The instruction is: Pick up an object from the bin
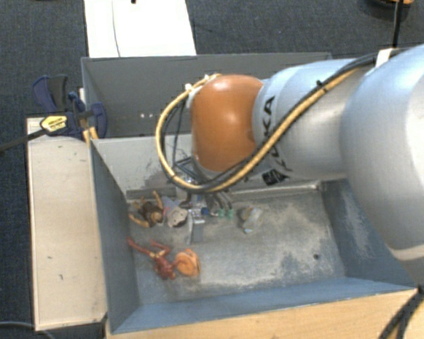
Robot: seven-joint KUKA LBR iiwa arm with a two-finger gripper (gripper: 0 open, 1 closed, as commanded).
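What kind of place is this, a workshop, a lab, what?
Most likely a robotics lab or test cell: a large KUKA arm reaches into a grey metal bin holding a few small loose things, set on dark carpet.

Claw (196, 229) largely hidden under orange cover (227, 124), nearby small things (151, 214) unidentifiable

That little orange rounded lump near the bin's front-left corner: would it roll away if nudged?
Probably a little: the orange lump looks rounded, so it may roll on the bin floor. The reddish-brown stringy piece beside it might check it. It looks small, so likely light.
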